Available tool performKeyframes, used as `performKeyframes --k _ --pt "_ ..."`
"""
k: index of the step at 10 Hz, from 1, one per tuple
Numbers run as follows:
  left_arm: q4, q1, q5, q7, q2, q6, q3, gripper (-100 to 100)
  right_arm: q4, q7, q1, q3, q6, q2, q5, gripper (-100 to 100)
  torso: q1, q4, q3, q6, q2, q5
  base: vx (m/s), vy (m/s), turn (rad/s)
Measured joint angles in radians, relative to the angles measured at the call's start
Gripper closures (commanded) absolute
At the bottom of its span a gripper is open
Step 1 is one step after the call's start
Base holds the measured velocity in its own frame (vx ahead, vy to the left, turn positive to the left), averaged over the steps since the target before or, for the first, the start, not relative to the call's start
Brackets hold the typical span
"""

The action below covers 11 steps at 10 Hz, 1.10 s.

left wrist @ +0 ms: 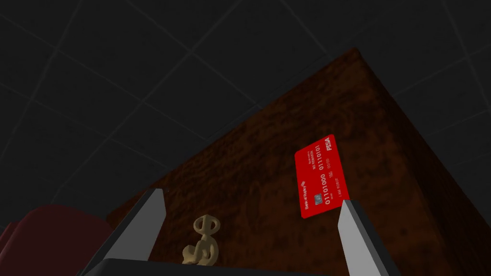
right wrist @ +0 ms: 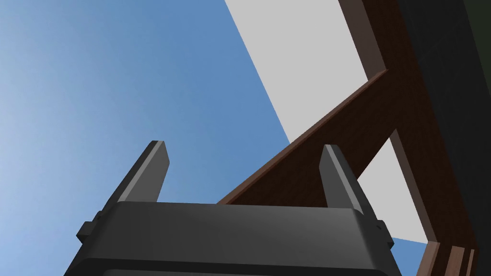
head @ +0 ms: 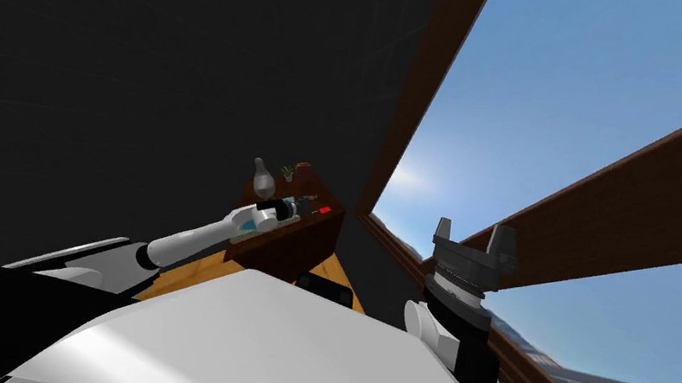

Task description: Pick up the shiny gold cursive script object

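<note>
The gold cursive script object (left wrist: 203, 242) lies on a dark brown wooden top (left wrist: 287, 124), low between the open fingers of my left gripper (left wrist: 251, 211), close to the gripper's body and nearer one finger. Nothing is gripped. In the head view my left arm reaches forward over the brown table (head: 296, 238), with the left gripper (head: 296, 210) above its top. My right gripper (head: 474, 236) is raised beside the window frame, fingers open and empty, and it also appears as the right gripper (right wrist: 244, 153) in its own wrist view.
A red bank card (left wrist: 322, 176) lies flat on the top beside the far finger. A dark red rounded thing (left wrist: 52, 225) sits by the table's edge. A grey bulb-shaped object (head: 263, 179) and a small plant (head: 287, 172) stand at the table's back.
</note>
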Motion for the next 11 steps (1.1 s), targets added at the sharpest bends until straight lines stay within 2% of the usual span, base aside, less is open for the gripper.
performKeyframes --k 3,4,5,7,8,9,11 --pt "0.038 -0.058 0.095 0.07 0.103 0.075 -0.049 -100 0.0 0.0 0.0 0.0 0.0 0.0 0.0 0 -0.001 0.0 -0.001 0.001 -0.002 0.0 0.011 0.009 -0.183" --pt "0.04 -0.069 0.109 0.094 0.124 0.108 -0.053 -100 0.0 0.0 0.0 0.0 0.0 0.0 0.0 0 0.0 0.0 0.0 0.0 -0.001 0.0 0.023 0.011 -0.269" --pt "0.051 -0.088 0.128 0.125 0.149 0.144 -0.07 -100 0.0 0.0 0.0 0.0 0.0 0.0 0.0 0 0.0 0.0 -0.001 0.001 -0.002 0.0 0.0 0.015 -0.127" --pt "0.067 -0.105 0.174 0.147 0.195 0.183 -0.09 -100 0.0 0.0 0.0 0.0 0.0 0.0 0.0 0 -0.001 0.0 0.0 -0.001 0.0 0.0 0.017 0.003 -0.121" --pt "0.084 -0.125 0.201 0.165 0.222 0.206 -0.111 -100 0.0 0.0 0.0 0.0 0.0 0.0 0.0 0 -0.001 0.0 -0.001 0.001 -0.002 0.0 0.013 0.015 -0.17" --pt "0.097 -0.14 0.243 0.173 0.255 0.224 -0.125 -100 0.0 0.0 0.0 0.0 0.0 0.0 0.0 0 0.0 0.0 -0.001 0.0 -0.001 0.0 0.026 0.022 -0.294" --pt "0.109 -0.166 0.279 0.227 0.305 0.281 -0.152 -100 0.0 0.0 0.0 0.0 0.0 0.0 0.0 0 0.0 0.0 -0.001 -0.001 -0.001 0.0 0.018 0.011 -0.211"
